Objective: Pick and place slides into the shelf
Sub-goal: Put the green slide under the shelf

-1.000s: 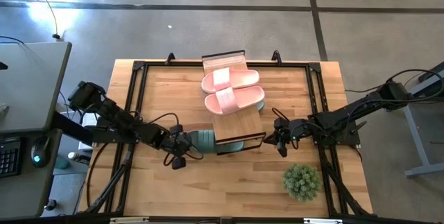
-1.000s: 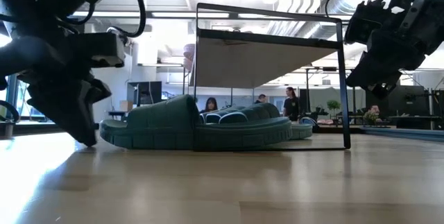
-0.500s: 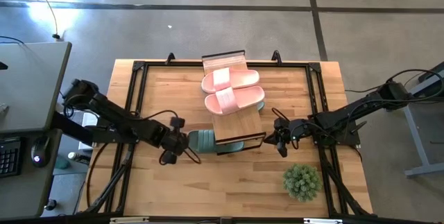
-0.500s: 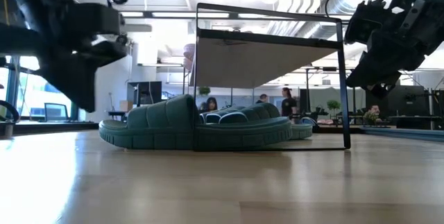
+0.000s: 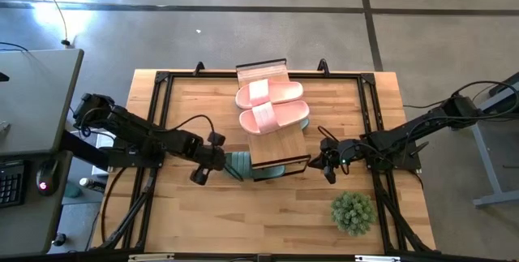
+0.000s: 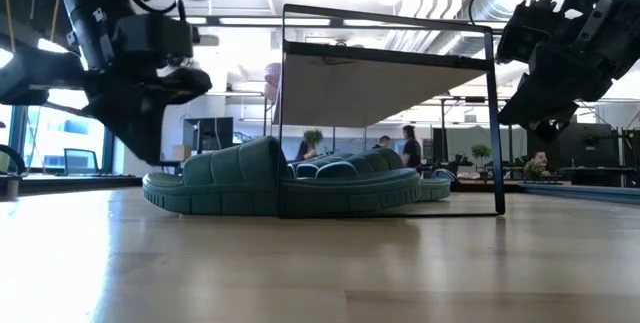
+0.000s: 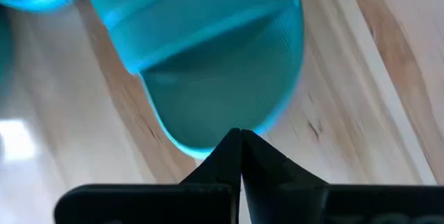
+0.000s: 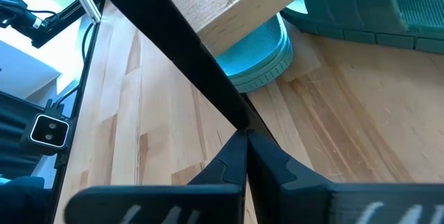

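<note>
One sage-green rubber slide sandal with a wide ribbed strap lies flat on the wooden counter, partly tucked under the near end of the narrow shelf with a light wood plank top and thin black metal frame, one end still poking out toward the left hand. Its long axis runs across the counter, from the left arm's side in under the shelf; the low view shows its arched strap at the shelf's frame post. Two pale pink rubber slides already sit side by side on the plank, and more green soles show beneath it. The sandal looks light, soft and a little grippy, so it would likely bend rather than slip; the exposed end or the thick strap seems the best place to pinch or push. The left hand hovers just beside that end, fingers pressed together and empty. The right hand waits at the shelf's other side, likewise closed on nothing
</note>
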You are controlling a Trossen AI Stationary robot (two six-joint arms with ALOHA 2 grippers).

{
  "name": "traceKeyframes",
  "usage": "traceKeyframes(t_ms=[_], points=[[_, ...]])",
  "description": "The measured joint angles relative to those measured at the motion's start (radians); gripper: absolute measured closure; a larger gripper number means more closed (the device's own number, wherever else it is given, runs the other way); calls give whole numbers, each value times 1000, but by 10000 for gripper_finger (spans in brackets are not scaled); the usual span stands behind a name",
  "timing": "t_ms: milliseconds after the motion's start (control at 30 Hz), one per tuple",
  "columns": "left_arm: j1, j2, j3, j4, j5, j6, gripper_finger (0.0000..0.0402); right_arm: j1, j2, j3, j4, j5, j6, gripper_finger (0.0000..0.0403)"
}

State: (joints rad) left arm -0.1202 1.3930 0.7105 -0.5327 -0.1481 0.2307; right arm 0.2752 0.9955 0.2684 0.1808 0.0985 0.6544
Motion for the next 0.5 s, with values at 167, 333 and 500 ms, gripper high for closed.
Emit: traceKeyframes(t_ms=[167,333,500], points=[[10,0,0,-83,9,-15,401,0,0,0,-1,3,0,403],[9,34,-1,-82,51,-25,401,0,0,0,-1,7,0,403],[9,79,-1,-37,53,-44,401,0,0,0,0,11,0,403]])
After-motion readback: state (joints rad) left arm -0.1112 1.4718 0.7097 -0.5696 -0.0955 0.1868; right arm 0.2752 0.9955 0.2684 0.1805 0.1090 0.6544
